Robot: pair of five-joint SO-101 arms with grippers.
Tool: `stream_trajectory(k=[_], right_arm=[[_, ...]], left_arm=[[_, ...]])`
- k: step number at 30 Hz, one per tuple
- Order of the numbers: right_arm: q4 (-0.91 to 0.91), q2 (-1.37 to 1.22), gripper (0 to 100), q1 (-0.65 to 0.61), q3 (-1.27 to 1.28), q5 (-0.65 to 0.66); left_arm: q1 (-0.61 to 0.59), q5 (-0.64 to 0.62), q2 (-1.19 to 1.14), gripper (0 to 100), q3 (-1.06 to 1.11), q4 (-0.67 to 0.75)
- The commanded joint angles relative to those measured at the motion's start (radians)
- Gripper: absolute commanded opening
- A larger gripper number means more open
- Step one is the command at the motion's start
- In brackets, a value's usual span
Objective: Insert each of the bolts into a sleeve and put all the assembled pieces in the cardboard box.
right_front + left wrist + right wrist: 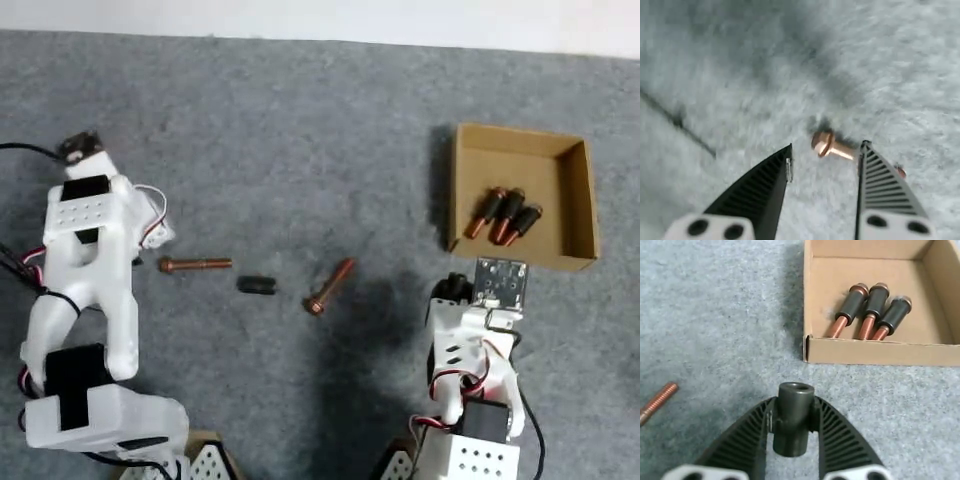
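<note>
Ribbed right claw (793,406) clamps a cylindrical black sleeve (790,432).

Bolt (835,149) shank partly behind a finger (885,185) of the left tool (828,145).

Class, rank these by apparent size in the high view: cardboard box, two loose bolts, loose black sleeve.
1. cardboard box
2. horizontal bolt and slanted bolt: look alike, unranked
3. black sleeve
</note>
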State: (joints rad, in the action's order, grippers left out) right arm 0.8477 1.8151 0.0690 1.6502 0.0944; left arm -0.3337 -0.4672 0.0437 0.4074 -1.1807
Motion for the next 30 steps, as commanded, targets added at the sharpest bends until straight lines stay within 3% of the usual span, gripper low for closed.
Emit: stream_trajectory(k=[1,7,15,24,30], right_arm=[[-0.036,0.004,0.5,0.007,-0.012,0.014],[-0.036,0.004,0.5,0.008,-0.012,0.029],[-0.036,0.004,0.5,0.005,0.019,0.066],[-0.036,0.004,0.5,0.007,0.021,0.068],[-0.036,0.004,0.5,0.005,0.021,0.068]], left_arm=[[0.002,-0.158,0.036,20,-0.039,-0.051],[0.105,-0.255,0.035,20,0.025,-0.043],[0.191,-0.466,0.033,20,0.093,0.163],[0.186,-0.537,-0.18,20,0.114,0.236],[0.182,-0.54,-0.211,20,0.018,0.146]])
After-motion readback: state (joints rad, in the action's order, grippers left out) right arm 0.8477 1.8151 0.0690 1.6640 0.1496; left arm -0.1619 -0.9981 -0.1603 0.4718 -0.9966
